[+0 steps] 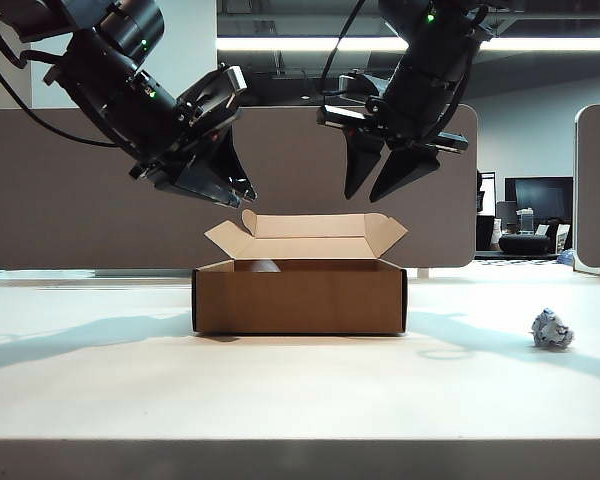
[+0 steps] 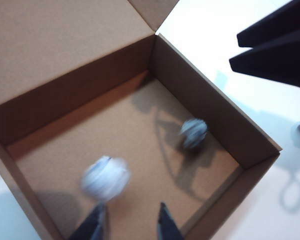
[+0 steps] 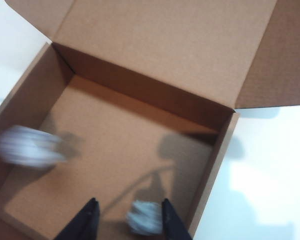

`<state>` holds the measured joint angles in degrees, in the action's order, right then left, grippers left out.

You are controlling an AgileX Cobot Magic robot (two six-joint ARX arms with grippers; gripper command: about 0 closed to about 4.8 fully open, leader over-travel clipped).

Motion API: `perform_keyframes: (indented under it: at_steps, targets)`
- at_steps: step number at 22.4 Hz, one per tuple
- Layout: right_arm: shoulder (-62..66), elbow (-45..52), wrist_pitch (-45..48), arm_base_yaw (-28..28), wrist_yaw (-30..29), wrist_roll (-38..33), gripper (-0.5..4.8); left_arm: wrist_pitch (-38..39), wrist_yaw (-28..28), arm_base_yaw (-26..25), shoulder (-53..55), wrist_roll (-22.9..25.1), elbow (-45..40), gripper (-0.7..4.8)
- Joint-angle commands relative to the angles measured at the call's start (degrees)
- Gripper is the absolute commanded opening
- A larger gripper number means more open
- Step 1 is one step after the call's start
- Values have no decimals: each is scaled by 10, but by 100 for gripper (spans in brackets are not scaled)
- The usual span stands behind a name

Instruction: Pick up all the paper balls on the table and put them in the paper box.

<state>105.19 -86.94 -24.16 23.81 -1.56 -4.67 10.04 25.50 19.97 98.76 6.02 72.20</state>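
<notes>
With two paper balls point(image 2: 105, 177) dropping blurred into the paper box point(image 1: 299, 295) under the open, empty left gripper point(image 1: 223, 185) and right gripper point(image 1: 382, 170), one light, crushable paper ball point(image 1: 551, 329) sits on the surface point(image 1: 280, 390), best pinched across its middle.

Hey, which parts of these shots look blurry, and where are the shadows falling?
Left wrist view: the nearer paper ball is smeared, the other ball softer-edged, with shadows on the paper box floor. Right wrist view: one ball streaks sideways, another blurs between the right gripper fingers. Exterior view: sharp; long arm shadows cross the table, backlit by ceiling strips.
</notes>
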Motion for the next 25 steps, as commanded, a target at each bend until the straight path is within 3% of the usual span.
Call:
perform_keyframes:
  at_steps: [1,4,6,9,14,20,25]
  targets:
    - [-6,-5,5,1,1,2,185,-42,44,1,-4,-38,3,157]
    - [-14,-5,-15,-7,32,21,184,-26,56,1,-12,-45,3,157]
    - [-26,-5,-50,-22,91,42,184,10,41,0,-29,-39,3,156]
    - [-41,-5,-130,-51,137,47,184,83,-27,0,-63,-7,3,157]
    - [-46,-3,-261,-91,119,15,184,202,-72,0,-106,13,3,157]
    - [-45,1,-334,-92,115,1,184,266,-81,0,-115,26,3,157]
    - [-45,48,-355,-92,119,-1,185,341,-128,0,-123,26,1,157]
